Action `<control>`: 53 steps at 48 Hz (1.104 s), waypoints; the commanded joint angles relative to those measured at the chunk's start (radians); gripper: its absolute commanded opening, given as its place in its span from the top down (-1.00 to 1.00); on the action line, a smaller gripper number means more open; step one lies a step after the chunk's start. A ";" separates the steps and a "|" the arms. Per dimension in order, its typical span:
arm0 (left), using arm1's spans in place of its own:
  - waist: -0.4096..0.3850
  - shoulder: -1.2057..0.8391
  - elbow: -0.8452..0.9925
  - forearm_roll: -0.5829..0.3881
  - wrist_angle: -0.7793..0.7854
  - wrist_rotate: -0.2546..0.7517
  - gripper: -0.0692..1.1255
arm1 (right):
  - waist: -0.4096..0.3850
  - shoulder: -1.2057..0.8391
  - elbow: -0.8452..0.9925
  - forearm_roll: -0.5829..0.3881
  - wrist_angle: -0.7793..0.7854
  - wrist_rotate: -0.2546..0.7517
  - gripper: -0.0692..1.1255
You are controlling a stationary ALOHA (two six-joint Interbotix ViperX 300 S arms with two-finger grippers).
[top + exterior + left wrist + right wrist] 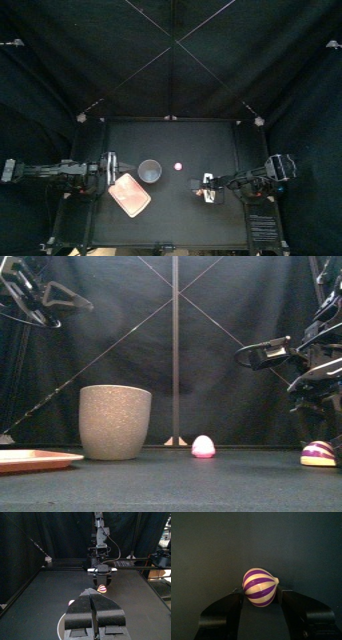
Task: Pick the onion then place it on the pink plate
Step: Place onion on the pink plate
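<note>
The onion [260, 587], striped purple and white, sits between the jaws of my right gripper [260, 593], which is shut on it. In the front view the onion [318, 453] is low at the far right, at or just above the table. From above, the right gripper [206, 186] is right of centre, apart from the pink plate [130, 193], which lies flat at the front left with nothing on it. My left gripper [92, 593] rests at the left side, shut and holding nothing.
A tall grey speckled cup [150, 171] stands between the two grippers, just behind the plate [34, 460]. A small pink and white toy [203, 446] stands on the table right of the cup [115, 421].
</note>
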 commanded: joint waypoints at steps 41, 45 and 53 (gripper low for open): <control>0.029 0.002 0.023 -0.012 -0.005 0.003 0.69 | 0.044 0.285 -0.652 0.009 -0.075 -0.005 -0.25; 0.048 0.002 0.043 -0.015 -0.005 0.000 0.69 | 0.046 0.370 -0.762 0.005 -0.072 -0.005 -0.25; 0.078 0.000 0.058 -0.048 -0.005 0.003 0.69 | 0.043 0.502 -0.948 0.005 -0.043 -0.002 -0.25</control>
